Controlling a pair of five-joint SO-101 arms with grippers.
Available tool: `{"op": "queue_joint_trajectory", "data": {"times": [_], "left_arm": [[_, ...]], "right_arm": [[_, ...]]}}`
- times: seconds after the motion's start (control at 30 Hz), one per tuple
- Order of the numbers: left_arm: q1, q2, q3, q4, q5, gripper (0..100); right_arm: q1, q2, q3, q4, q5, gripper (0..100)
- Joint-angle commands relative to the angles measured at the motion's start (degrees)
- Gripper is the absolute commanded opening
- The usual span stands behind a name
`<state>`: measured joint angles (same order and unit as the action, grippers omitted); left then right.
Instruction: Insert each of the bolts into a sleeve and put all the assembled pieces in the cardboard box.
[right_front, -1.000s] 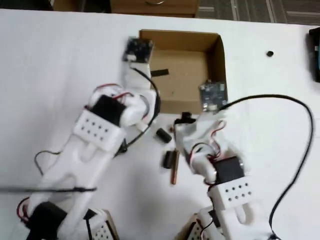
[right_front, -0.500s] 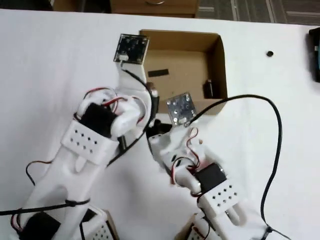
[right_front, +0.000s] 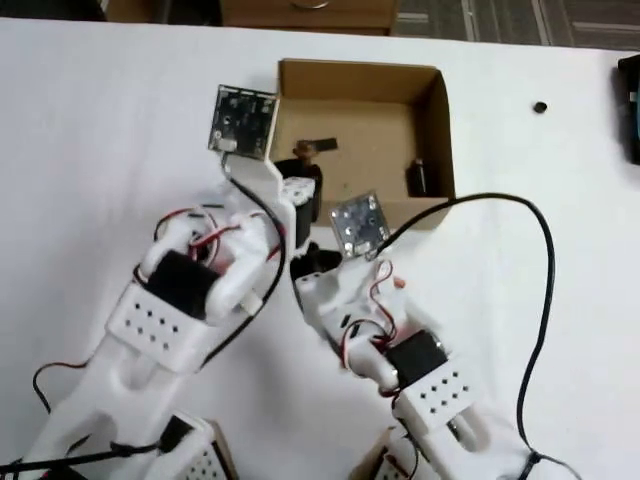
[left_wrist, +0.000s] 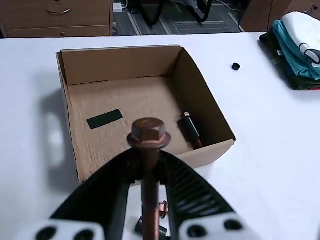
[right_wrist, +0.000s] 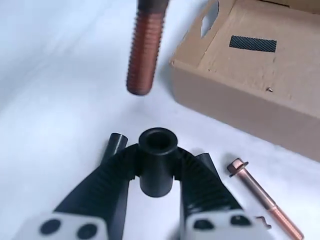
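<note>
My left gripper (left_wrist: 148, 161) is shut on a copper bolt (left_wrist: 148, 137), hex head towards the camera, at the near wall of the cardboard box (left_wrist: 120, 55). In the high view the left gripper (right_front: 300, 190) hangs by the box's (right_front: 360, 72) front edge. My right gripper (right_wrist: 158, 172) is shut on an upright black sleeve (right_wrist: 158, 160), bore open upward. The held bolt's threaded end (right_wrist: 146, 55) hangs above and slightly aside of it, apart. The right gripper (right_front: 314, 258) sits just in front of the left one. One assembled piece (left_wrist: 190, 131) lies in the box.
A loose bolt (right_wrist: 260, 192) and another black sleeve (right_wrist: 116, 145) lie on the table beside my right gripper. A small black piece (right_front: 540, 106) rests far right of the box. Folded cloth (left_wrist: 300, 45) is at the table's right edge. A black cable (right_front: 545, 270) loops beside the right arm.
The right arm left the box, swung left and now holds a sleeve by the box front. The left arm drew back and left, raising the bolt over that sleeve.
</note>
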<state>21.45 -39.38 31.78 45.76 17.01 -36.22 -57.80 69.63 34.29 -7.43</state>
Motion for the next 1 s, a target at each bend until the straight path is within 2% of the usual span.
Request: {"op": "queue_joint_trajectory", "data": {"times": [0.0, 0.23, 0.4, 0.97], "left_arm": [[0.62, -2.46, -0.22, -1.49, -0.35, 2], [0.62, -2.55, -0.22, -1.49, -0.18, 2], [0.7, -2.64, 0.31, -1.49, 3.16, 2], [0.62, -2.9, 2.24, -1.49, 3.25, 2]], "right_arm": [[-0.4, -1.36, 0.26, -3.56, 0.0, 2.0], [-1.01, -1.36, 0.53, -4.62, 0.0, 2.0], [-1.8, -1.36, 0.53, -6.9, -0.35, 2.0], [0.75, -1.36, 0.53, -7.96, -0.35, 2.0]]}}
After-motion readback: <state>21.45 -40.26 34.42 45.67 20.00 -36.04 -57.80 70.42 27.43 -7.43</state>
